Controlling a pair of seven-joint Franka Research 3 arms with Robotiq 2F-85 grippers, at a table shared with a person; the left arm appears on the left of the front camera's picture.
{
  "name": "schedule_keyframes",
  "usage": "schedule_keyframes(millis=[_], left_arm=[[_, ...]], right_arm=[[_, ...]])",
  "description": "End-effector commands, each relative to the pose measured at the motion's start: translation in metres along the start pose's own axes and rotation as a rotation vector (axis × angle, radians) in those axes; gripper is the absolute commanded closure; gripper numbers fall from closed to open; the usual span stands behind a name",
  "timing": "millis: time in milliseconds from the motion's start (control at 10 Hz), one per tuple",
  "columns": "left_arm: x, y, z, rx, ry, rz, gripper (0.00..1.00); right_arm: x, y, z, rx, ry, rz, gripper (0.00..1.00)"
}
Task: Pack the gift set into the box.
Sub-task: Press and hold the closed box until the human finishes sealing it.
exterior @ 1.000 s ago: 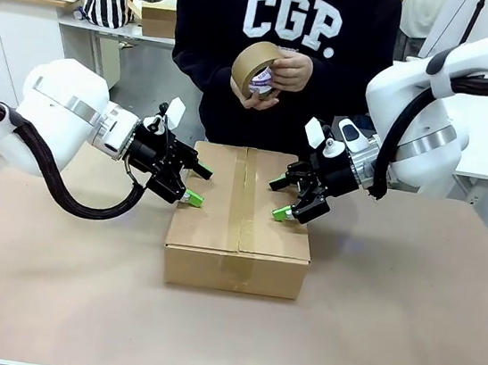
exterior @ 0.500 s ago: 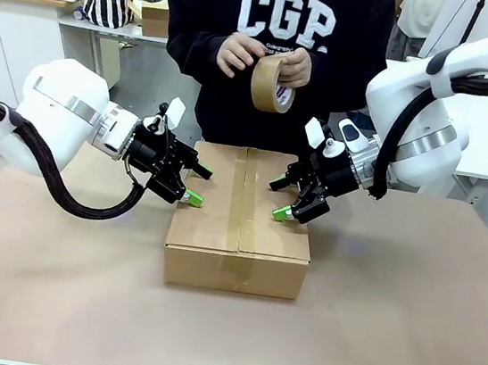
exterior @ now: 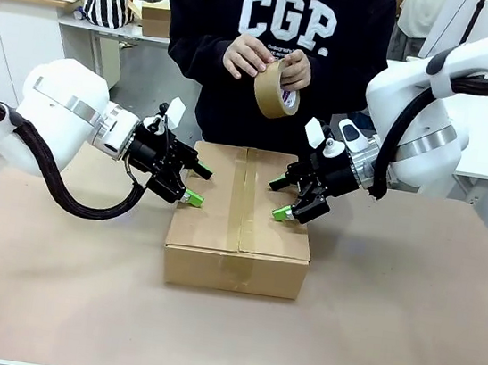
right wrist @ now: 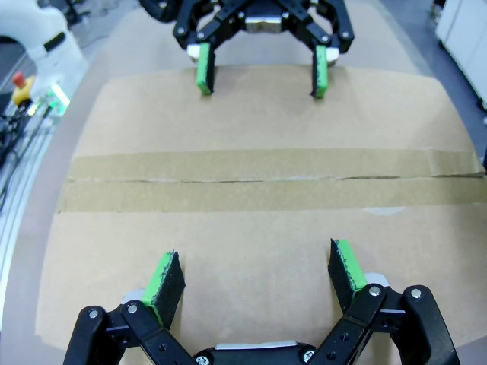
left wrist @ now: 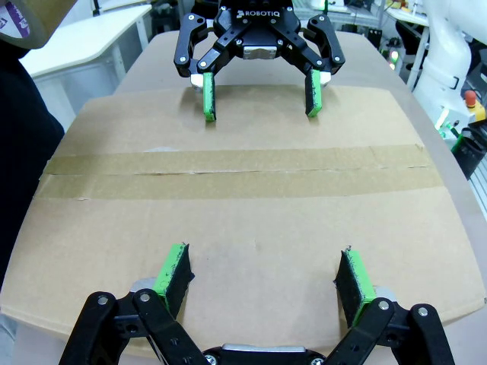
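- In the middle of the table sits the box, flaps down, a strip of tape already along its centre seam; treat it as closed and being sealed.
- Across the table, the person's hands hold a roll of tape above the far edge of the box, so judge the step as holding the flaps flat for more taping.
- Your left gripper is spread wide and grasps nothing, its pads on or just over the left flap; press evenly, don't drag.
- Your right gripper is likewise spread and empty, its pads over the right flap; match the left's pressure.
- Keep both sets of pads clear of the seam so the person has room.
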State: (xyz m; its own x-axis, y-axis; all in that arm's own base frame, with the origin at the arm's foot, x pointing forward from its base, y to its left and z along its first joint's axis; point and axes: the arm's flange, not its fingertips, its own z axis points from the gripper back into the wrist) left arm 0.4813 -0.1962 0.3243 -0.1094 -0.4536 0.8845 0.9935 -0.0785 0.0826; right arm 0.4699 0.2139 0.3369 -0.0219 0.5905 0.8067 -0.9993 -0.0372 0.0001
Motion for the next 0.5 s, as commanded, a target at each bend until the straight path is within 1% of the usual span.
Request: schedule_keyframes(millis=[0,400], left_arm=[[-0.0022,-0.0014,0.0003,-0.001,-0.001,0.004,0.00],[-0.0022,-0.0014,0.0003,-0.001,-0.001,0.004,0.00]], right_arm=[[-0.0027,0.0002,-0.0014,-0.004,-0.003,0.006,0.00],[-0.0027,0.0002,-0.0014,-0.004,-0.003,0.006,0.00]])
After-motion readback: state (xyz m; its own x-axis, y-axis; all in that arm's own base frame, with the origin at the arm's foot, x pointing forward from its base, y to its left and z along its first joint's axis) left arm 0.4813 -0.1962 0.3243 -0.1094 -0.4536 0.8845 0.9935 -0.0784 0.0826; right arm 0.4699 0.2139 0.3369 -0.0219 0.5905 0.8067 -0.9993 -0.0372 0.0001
